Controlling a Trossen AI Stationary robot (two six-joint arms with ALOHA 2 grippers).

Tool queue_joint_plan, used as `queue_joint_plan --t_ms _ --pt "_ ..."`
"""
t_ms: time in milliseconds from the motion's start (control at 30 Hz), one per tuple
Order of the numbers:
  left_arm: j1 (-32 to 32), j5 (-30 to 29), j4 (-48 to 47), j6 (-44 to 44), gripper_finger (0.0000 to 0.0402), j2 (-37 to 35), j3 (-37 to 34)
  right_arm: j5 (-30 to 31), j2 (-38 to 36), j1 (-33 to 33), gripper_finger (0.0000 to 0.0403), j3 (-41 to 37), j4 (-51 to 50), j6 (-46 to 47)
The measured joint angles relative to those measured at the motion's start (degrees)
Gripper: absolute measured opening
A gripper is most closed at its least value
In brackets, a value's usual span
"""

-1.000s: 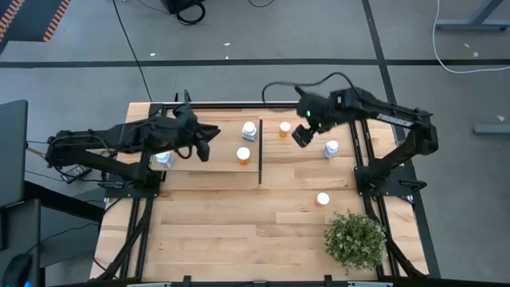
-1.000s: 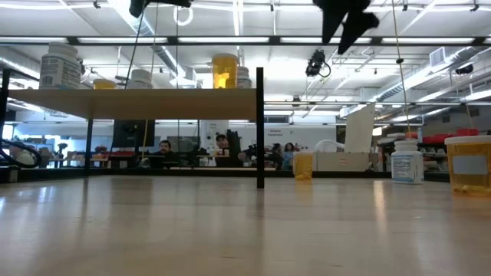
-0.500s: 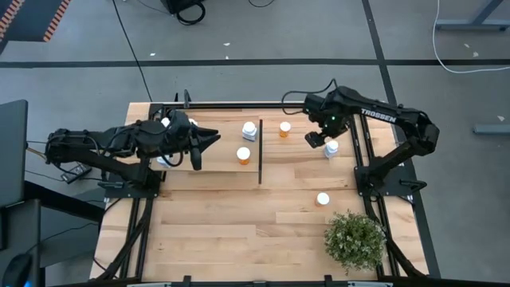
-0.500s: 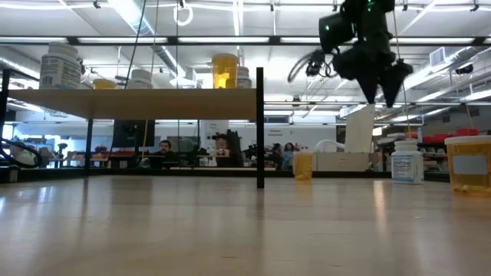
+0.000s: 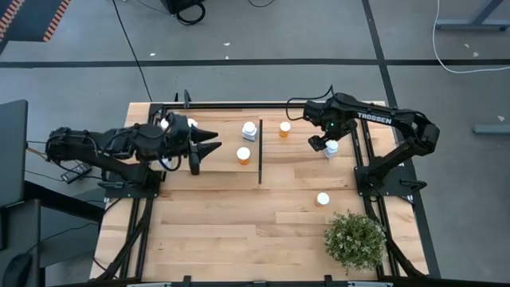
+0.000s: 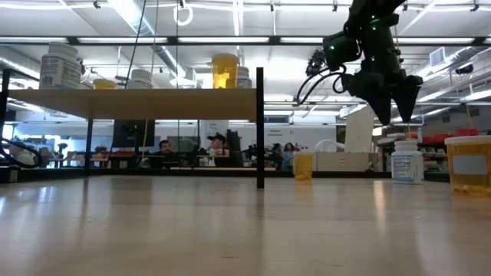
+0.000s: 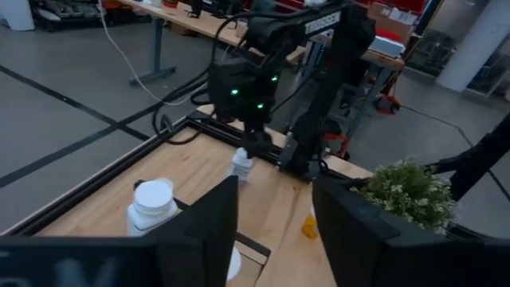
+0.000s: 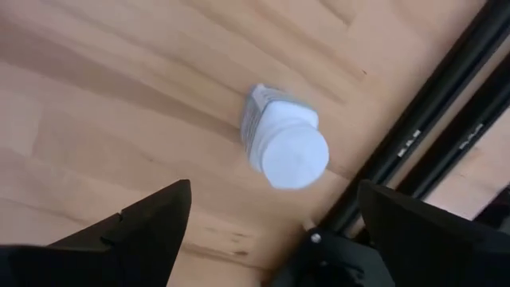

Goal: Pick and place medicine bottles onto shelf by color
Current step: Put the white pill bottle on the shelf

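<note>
Right end effector (image 6: 399,115) hangs directly over the small white medicine bottle with a round white cap (image 8: 283,142), fingers spread wide, nothing between them. That bottle stands upright on the light plank tabletop (image 5: 239,223), just beside the black frame rail (image 8: 434,112) on the right side.

Risks from here:
- Bottle sits close to the rail. One finger has to come down on the rail side; if it lands on the rail, the grasp stalls or the bottle gets shoved.
- In the right wrist view the cap sits nearer one finger than the other. An uneven close could tip the bottle before the second finger touches (small and top-heavy by the look of it).
- Smooth round cap: I'd expect it to twist or slip if gripped high on the cap.
- The carry to the raised light-wood shelf (image 5: 227,171) passes the thin black upright divider (image 5: 260,159) and an orange-bodied bottle with a white cap (image 5: 284,128); a low path could clip either.

Left end effector (image 5: 209,146) hovers over the shelf, fingers partly apart, holding nothing. White-capped bottles on the shelf stand near it (image 5: 243,155), so a sweep there could knock one over.

Target bottle: pale label on the side, text unreadable.
</note>
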Motion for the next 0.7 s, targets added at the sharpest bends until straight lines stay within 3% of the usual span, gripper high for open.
queue_joint_plan --t_ms 300,700 --pt "-3.05 -0.02 2.99 -0.21 0.0219 0.0 0.0 -1.37 0.0 -3.76 0.0367 -6.41 2.75 0.59" --pt "-5.35 -0.17 2.13 -1.75 0.02 0.11 0.0 -2.32 0.0 -4.74 0.0367 -10.33 9.27 0.64"
